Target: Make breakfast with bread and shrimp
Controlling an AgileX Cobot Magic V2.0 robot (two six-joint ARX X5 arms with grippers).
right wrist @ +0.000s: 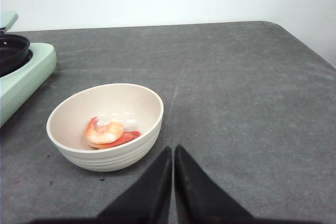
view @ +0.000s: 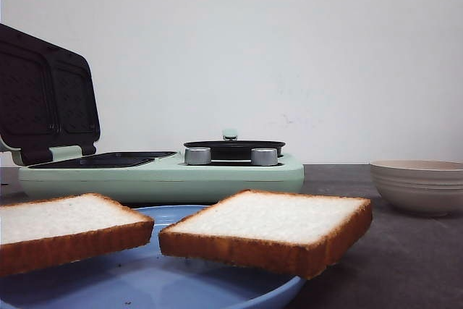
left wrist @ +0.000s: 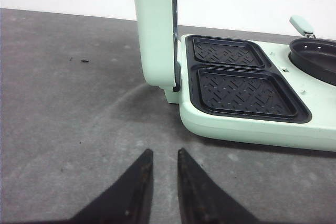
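Two slices of white bread lie on a blue plate at the front: one on the left, one on the right, overhanging the rim. A pink shrimp lies in a cream bowl, also seen in the front view. The mint-green sandwich maker stands behind the plate, lid up, grill plates bare. My left gripper is slightly open and empty above the table, near the maker's front edge. My right gripper is shut and empty beside the bowl.
A small black pan with a mint handle sits on the maker's right half, behind two silver knobs. The table is dark grey; its far edge meets a white wall. Neither arm shows in the front view.
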